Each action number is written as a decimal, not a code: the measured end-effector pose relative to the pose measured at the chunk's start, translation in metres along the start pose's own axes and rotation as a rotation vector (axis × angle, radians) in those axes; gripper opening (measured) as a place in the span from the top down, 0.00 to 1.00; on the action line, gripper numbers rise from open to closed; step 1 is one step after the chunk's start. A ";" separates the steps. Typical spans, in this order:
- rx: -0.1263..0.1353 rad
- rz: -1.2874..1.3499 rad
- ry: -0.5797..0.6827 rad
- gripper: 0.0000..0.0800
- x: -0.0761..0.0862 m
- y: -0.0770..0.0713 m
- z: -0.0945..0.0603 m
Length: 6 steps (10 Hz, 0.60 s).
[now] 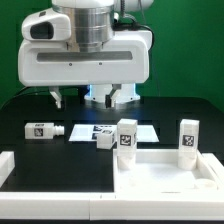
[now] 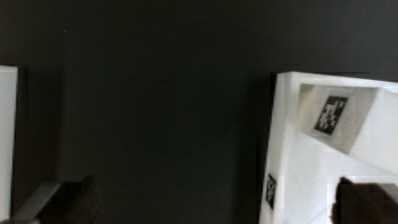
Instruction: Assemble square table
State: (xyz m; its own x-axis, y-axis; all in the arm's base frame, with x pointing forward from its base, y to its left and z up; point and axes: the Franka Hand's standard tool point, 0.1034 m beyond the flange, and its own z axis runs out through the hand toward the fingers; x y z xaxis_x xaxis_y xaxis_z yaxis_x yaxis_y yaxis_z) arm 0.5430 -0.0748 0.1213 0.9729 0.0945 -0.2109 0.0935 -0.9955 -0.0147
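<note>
Square table top (image 1: 168,178) lies flat on the desk (image 1: 30,112), rim up, with two legs standing in its far corners. The first leg (image 1: 190,139) stands upright at the top's far edge, toward the exterior view's right. The second leg (image 1: 126,136) stands upright at the top's far corner on the exterior view's left. The third leg (image 1: 104,139) lies on its side beyond that corner, well clear of the second leg, and rests on the marker board (image 1: 146,131). The fourth leg (image 1: 45,130) lies on the desk well apart from the top, toward the exterior view's left. A plain bar (image 1: 18,165) lies beside the top on that same side. The end effector (image 1: 112,100) hangs above the desk between the plain bar and the top, its fingers spread wide and gripping nothing. In the wrist view the end effector (image 2: 210,200) shows two blurred dark fingertips (image 2: 54,200) far apart above the dark desk, with a tagged white piece (image 2: 333,115) beside them; which leg this is cannot be told.
</note>
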 end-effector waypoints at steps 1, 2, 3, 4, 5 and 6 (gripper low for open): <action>0.000 0.000 -0.001 0.19 0.000 0.000 0.000; 0.000 0.000 -0.002 0.19 0.000 0.000 0.001; 0.007 0.007 -0.012 0.19 -0.004 0.000 0.002; 0.042 0.038 -0.058 0.19 -0.020 -0.001 0.007; 0.097 0.047 -0.087 0.19 -0.039 -0.001 0.016; 0.183 0.129 -0.124 0.19 -0.062 0.030 0.023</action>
State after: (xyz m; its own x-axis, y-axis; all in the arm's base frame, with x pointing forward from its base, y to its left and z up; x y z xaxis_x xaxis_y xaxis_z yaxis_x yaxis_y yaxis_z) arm 0.4803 -0.1109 0.1113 0.9400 -0.0236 -0.3403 -0.0804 -0.9848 -0.1541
